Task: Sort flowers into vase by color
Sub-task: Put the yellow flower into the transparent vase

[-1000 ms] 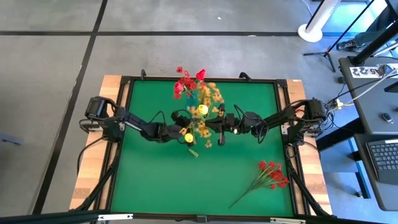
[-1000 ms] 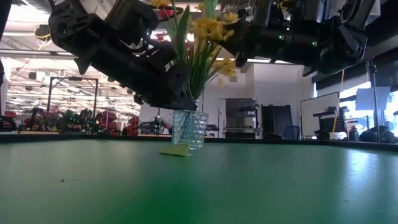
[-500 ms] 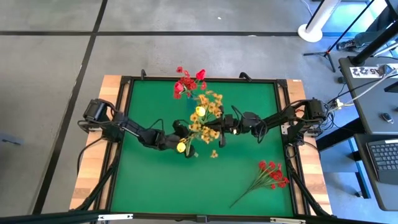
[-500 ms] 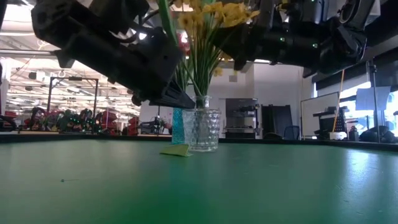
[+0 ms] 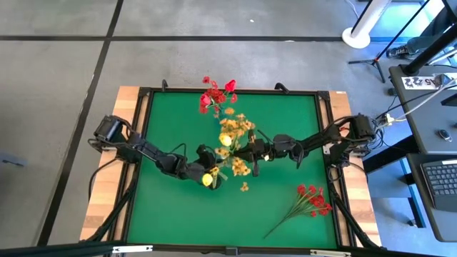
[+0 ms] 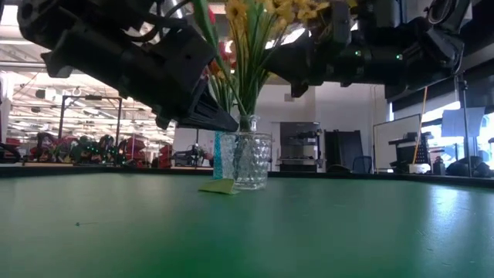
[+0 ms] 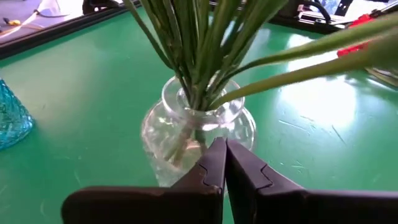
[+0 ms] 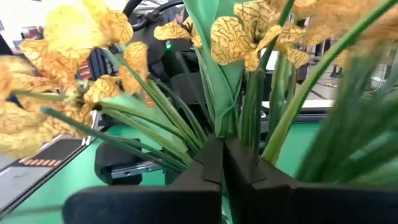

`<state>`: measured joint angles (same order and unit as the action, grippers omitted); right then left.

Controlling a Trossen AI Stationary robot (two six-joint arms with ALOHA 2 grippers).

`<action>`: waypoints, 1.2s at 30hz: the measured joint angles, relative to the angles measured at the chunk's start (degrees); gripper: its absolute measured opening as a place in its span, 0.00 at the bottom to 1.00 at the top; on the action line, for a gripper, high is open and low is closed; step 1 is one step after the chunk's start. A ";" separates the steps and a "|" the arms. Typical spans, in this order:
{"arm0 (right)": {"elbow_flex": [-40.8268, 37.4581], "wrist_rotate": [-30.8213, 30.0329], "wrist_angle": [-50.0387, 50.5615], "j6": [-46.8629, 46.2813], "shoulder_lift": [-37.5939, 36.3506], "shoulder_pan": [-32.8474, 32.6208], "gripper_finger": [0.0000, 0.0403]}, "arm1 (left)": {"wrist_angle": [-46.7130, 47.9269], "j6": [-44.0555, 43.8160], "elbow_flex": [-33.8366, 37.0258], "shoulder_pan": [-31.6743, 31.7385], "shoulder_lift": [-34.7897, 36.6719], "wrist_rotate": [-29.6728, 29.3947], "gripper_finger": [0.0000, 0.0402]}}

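Green felt covers the table (image 5: 164,128). Both arms reach low toward its middle, where a clear glass vase (image 6: 252,160) holds yellow flowers (image 5: 233,135). The left gripper (image 7: 222,163), jaws pressed together on nothing, points at the vase's belly. The right gripper (image 8: 221,155), also closed, sits among the green stems (image 8: 155,124). A red sprig (image 5: 311,200) lies at the near right; red blooms (image 5: 214,93) stand at the far edge.
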<state>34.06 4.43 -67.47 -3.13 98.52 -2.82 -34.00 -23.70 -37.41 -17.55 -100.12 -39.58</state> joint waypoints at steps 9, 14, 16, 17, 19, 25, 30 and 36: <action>-0.02 -2.01 2.19 1.50 0.00 -1.41 0.00 | 0.30 1.62 0.06 -2.90 2.80 -5.93 0.01; 0.09 -2.03 5.25 1.52 -0.13 -1.41 0.00 | 2.28 2.85 0.06 -4.43 6.09 -7.70 0.01; 0.11 -1.88 5.51 1.51 -0.13 -1.41 0.00 | 2.83 2.89 0.06 -4.92 7.15 -8.94 0.01; 0.11 -1.86 5.61 1.39 -0.13 -1.41 0.00 | 4.18 2.90 0.05 -5.25 7.88 -9.47 0.01; 0.11 -0.85 5.81 0.70 -0.13 -1.41 0.00 | 5.44 2.80 0.06 -5.74 8.60 -10.26 0.01; -0.02 3.00 7.00 -1.54 -0.28 -1.37 0.11 | 8.57 1.33 0.04 -7.42 9.42 -12.05 0.01; -0.13 5.29 12.33 -2.71 -3.37 -1.37 0.32 | 9.15 1.10 0.04 -8.24 9.42 -12.20 0.01; -0.15 3.97 19.58 -2.52 -8.20 -1.34 0.48 | 9.12 0.72 0.04 -8.45 9.42 -12.35 0.01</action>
<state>33.91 8.40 -47.90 -5.65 90.32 -4.16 -24.88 -22.98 -37.36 -26.00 -90.70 -51.94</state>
